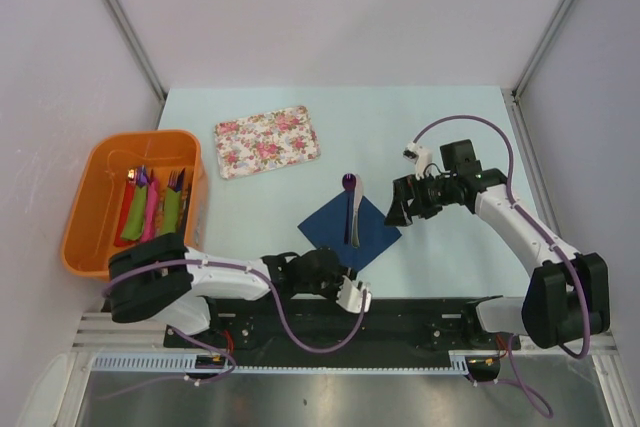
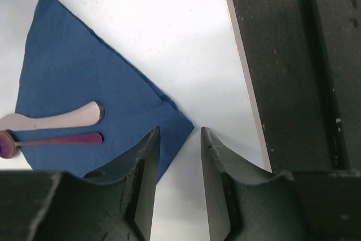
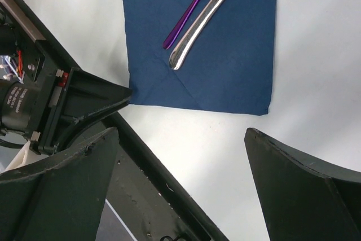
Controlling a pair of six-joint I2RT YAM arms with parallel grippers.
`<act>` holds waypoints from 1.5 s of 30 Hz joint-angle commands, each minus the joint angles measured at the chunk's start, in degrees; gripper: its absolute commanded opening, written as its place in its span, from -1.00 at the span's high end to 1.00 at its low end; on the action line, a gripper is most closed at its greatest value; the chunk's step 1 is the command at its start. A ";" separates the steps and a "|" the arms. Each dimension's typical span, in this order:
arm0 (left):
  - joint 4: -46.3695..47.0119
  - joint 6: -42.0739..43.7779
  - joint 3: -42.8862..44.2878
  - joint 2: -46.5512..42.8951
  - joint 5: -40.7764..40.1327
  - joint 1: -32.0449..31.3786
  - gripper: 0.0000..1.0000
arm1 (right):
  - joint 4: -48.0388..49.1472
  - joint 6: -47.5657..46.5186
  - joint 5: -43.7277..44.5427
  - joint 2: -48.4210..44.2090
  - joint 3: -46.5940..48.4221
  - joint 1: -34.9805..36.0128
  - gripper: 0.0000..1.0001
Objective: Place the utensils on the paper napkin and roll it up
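Napkin (image 1: 365, 237) of dark navy paper, lying flat as a diamond on the pale table (image 1: 450, 127), near the black rail (image 1: 420, 315) that carries my two bases. The utensils rest on it side by side: a purple-handled piece (image 2: 67, 139) and a grey-silver piece (image 2: 62, 118). Their handle ends lie near the sheet's middle and their heads reach past its far corner onto the table.

My left gripper (image 2: 179, 134) sits low at the napkin's near corner. Its jaws are parted by a narrow gap through which bare table shows, and the corner's tip lies just at the fingertips, one finger overlapping the sheet's edge in the wrist view; nothing is clamped. My right gripper (image 3: 181, 134) hangs above the table to the right of the napkin, jaws spread wide and holding nothing.

Well apart, at far left, an orange bin (image 1: 85, 197) holds red, pink and green rolls. A floral tray (image 1: 267, 140) lies beyond the napkin.
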 commanded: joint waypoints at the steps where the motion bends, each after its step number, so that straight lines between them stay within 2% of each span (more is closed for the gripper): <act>1: 2.08 0.55 1.44 2.69 -1.09 -1.70 0.21 | -0.36 -1.21 -0.78 0.49 2.56 -0.42 -0.99; 8: 3.85 -0.33 1.88 3.92 -2.67 -1.70 0.41 | -0.80 -1.38 -0.61 0.84 2.82 -0.51 -0.99; 23: -5.11 -3.76 8.29 0.67 -0.21 0.75 0.99 | -0.80 -0.94 -1.22 1.81 3.18 -0.51 -0.99; 28: -7.49 -3.76 12.34 1.11 1.72 3.04 1.00 | 0.07 0.46 -2.98 2.78 2.39 -1.03 -1.00; 36: -9.69 -2.27 16.47 2.51 4.36 7.43 1.00 | 7.80 8.98 -13.43 4.01 -2.27 -5.34 -0.98; 41: -9.87 -0.51 18.14 3.48 5.24 10.42 1.00 | 11.15 12.58 -16.95 6.29 -3.06 -5.17 -0.82; 45: -9.87 0.72 19.63 4.71 5.85 12.00 1.00 | 14.22 15.31 -18.62 7.52 -4.20 -4.73 -0.56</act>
